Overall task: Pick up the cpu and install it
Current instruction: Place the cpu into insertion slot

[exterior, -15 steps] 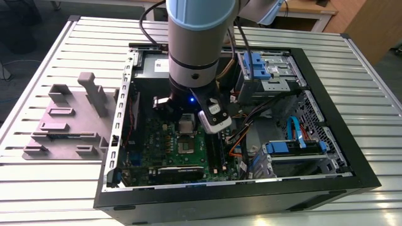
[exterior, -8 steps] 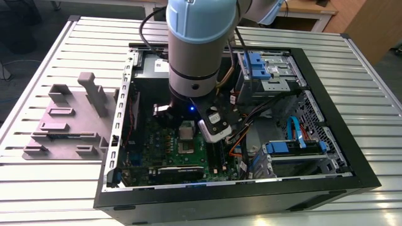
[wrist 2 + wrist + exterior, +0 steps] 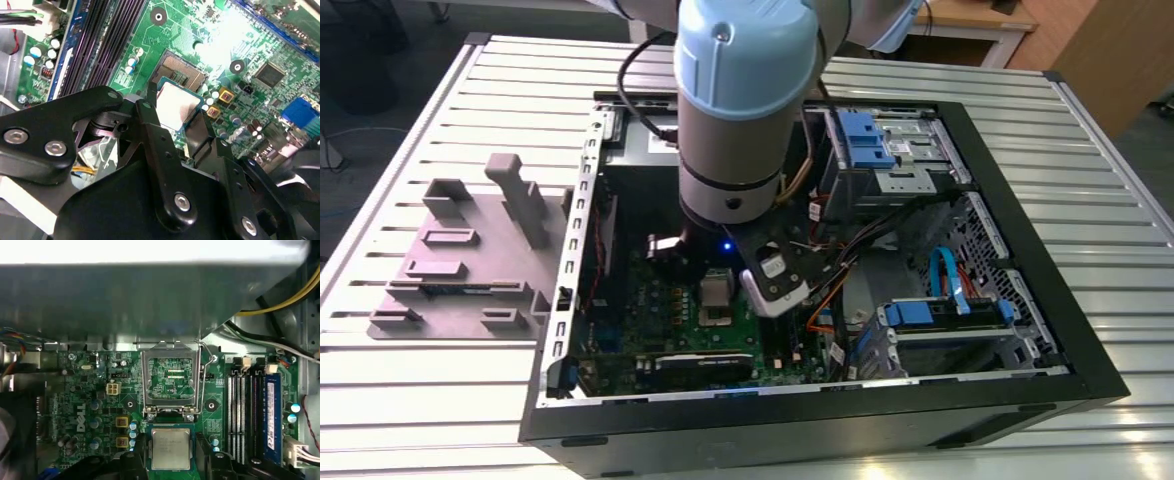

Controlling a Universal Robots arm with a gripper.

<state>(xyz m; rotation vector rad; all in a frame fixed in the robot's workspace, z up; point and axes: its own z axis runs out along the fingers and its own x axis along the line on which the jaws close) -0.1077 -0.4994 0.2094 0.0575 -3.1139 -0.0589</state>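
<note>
Your gripper [image 3: 171,457] is closed on the cpu [image 3: 171,447]. In the first wrist view a black finger [image 3: 136,461] presses on each of two opposite sides, and the silver top faces up between them. The chip is level and held low over the motherboard [image 3: 220,385], inside the open computer case [image 3: 1014,200]. In that view it sits just beside the hinge end of the metal bracket [image 3: 170,349], which is flipped up and open.

In the second wrist view the cpu [image 3: 176,105] covers the near edge of the bare socket [image 3: 184,67]. The socket's gold contact field shows just past the chip. I cannot tell from either wrist view whether the chip touches the socket. The memory slots [image 3: 240,410] run alongside, near the socket.

In the exterior view your arm [image 3: 734,110] reaches straight down into the case, which lies across the middle of the table [image 3: 454,400]. The mauve-grey tray [image 3: 454,260] rests by the table edge on the exterior view's left, well apart from the chip.
</note>
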